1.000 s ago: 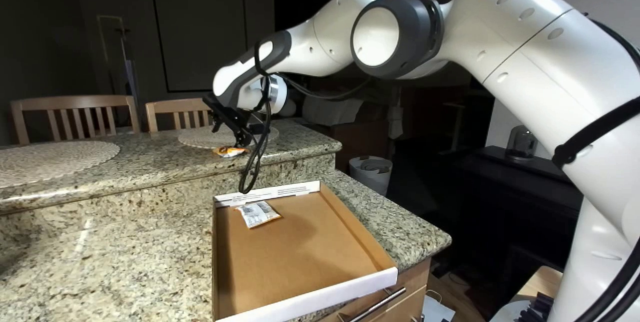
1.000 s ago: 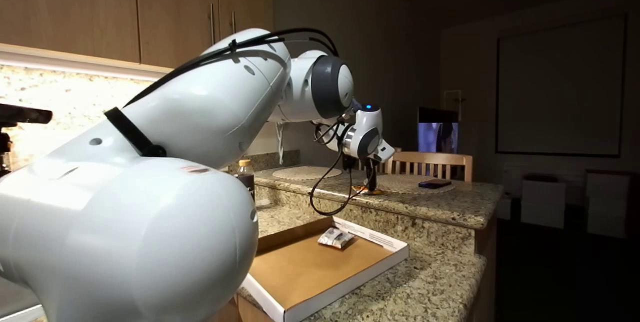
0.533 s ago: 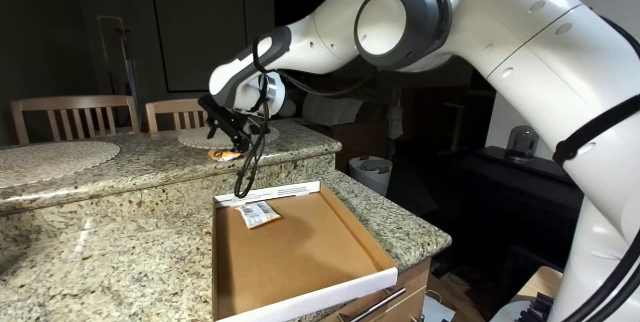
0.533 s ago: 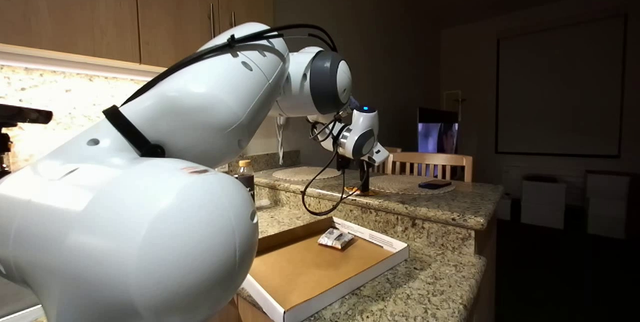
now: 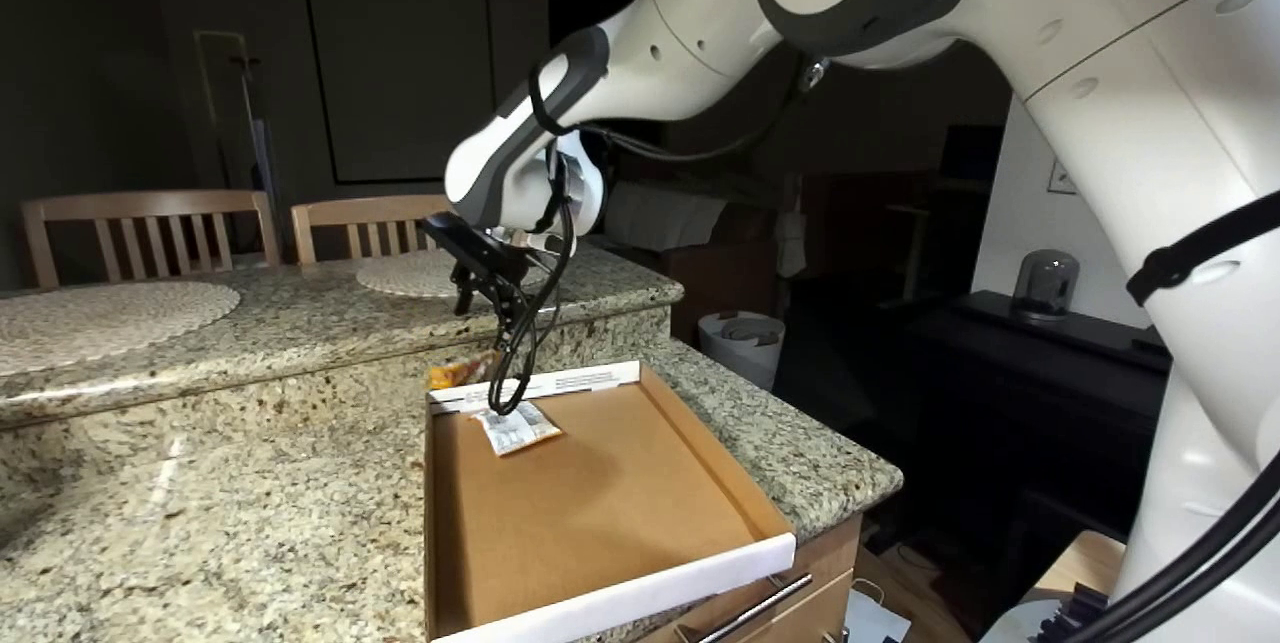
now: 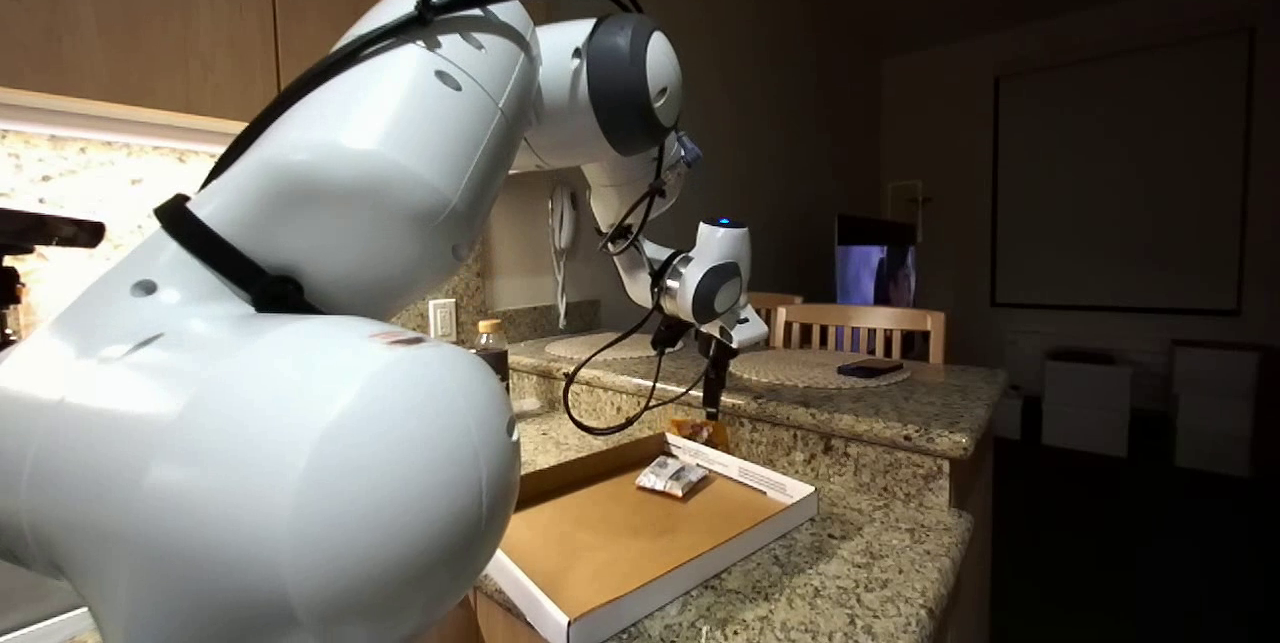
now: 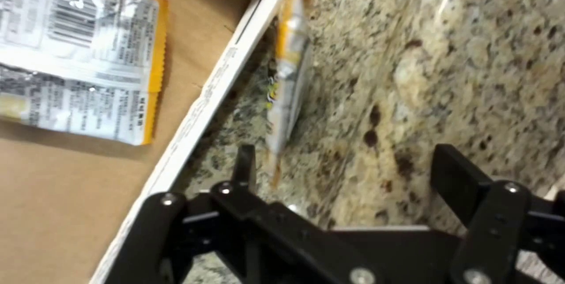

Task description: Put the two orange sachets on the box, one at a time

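Your table [image 5: 250,513] is speckled granite on two levels, the box [image 5: 610,513] sitting on the lower one. In an exterior view the raised tier [image 5: 320,323] carries round woven mats [image 5: 110,313], with wooden chairs [image 5: 150,205] behind, toward 10 o'clock from the box; a white bin [image 5: 740,353] stands near 1 o'clock. The room beyond is dim (a screen [image 6: 862,273] glows near 3 o'clock in an exterior view, above a chair back).

One orange sachet [image 7: 79,63] lies flat inside the box, printed white side up; in the wrist view its long axis, as far as it shows, runs from 9 o'clock to just past 3, orange crimped end toward the box's white wall.

The second orange sachet [image 7: 289,58] is outside the box, tipped up on edge between that wall and the granite riser [image 5: 600,339]. You see it nearly edge-on in the wrist view, a blurred strip from just past 12 o'clock to just past 6; you cannot tell whether its lower edge meets the table.

Your claw [image 7: 343,160] is released, its fingers spread wide. One finger hangs just beside that sachet's near end (touching or apart, you cannot tell).
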